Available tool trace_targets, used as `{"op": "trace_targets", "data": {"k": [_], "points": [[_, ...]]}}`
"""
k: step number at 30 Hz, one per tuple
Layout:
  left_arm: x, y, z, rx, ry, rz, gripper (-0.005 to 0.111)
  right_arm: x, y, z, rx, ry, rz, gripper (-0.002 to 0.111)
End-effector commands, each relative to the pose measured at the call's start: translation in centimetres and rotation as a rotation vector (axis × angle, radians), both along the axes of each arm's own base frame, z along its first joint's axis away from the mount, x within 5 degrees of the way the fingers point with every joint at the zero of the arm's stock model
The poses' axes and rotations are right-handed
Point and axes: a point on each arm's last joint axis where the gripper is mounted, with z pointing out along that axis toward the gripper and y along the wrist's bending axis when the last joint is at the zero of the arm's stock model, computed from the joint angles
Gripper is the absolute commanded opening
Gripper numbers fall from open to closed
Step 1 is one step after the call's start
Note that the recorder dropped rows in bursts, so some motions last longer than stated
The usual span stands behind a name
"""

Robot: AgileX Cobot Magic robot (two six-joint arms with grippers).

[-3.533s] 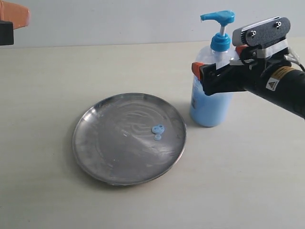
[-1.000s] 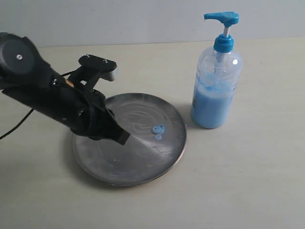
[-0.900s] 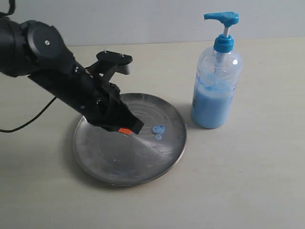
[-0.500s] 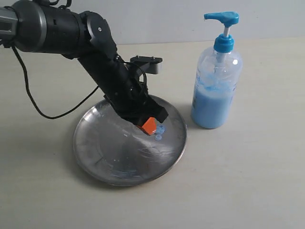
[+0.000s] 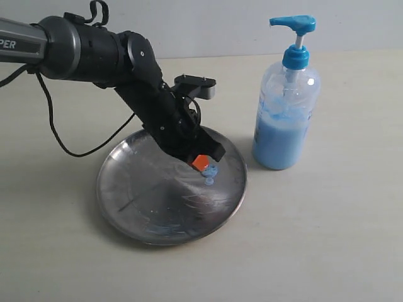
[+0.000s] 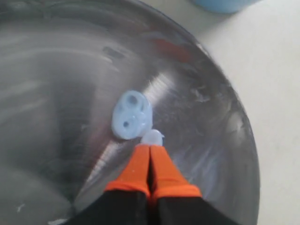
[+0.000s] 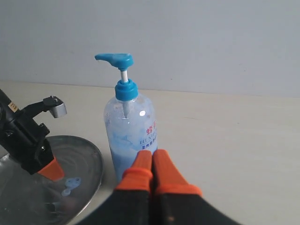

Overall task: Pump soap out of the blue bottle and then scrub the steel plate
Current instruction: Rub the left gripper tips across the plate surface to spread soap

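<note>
The left claw (image 5: 203,163) has its two orange tips pressed together with nothing between them. It slants down from the exterior view's upper left onto the steel plate (image 5: 135,211), with the tips at the smaller of two blobs of soap (image 6: 132,115). The right claw (image 7: 152,158) is likewise closed and empty (only its own wrist camera shows it). It sits back from the blue bottle (image 5: 285,119), tips aimed at the bottle's lower body.

The table (image 5: 321,245) is a pale cream, matte surface, plain all round. Behind it rises a flat light grey wall (image 5: 208,25). A black cable (image 5: 60,135) loops from the left arm over the tabletop.

The bottle stands upright on the table, its long axis vertical. It is on the right of the exterior view, near the plate's rim but apart from it. Its pump spout points level toward the left of that view, over the plate's side. Its small label faces the right wrist camera. The plate lies flat, faint swirled smears across its face, with the soap blobs on the part nearer the bottle.
</note>
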Motion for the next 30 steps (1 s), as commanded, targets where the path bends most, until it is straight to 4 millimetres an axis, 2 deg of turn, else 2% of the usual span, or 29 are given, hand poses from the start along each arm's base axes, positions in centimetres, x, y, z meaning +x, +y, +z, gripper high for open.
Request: {"op": "trace_targets", "data": {"k": [1,14,21,30], "points": [[0.4,-0.4,-0.8,-0.002,-0.030,0.020,0.000,0.1,0.0,0.0,-0.002,-0.020,-0.002,0.000],[1.4,-0.7,-1.2,-0.032,-0.111,0.074,0.000,0.1,0.0,0.0,0.000,-0.022,-0.001,0.000],[1.2,-0.6,-2.8,-0.008,-0.062,0.067,0.000,0.1,0.0,0.0,0.000,-0.022,-0.001,0.000],[1.0,-0.8,-2.8,0.002,-0.020,0.042,0.000,0.1,0.0,0.0,0.000,-0.022,-0.001,0.000]]}}
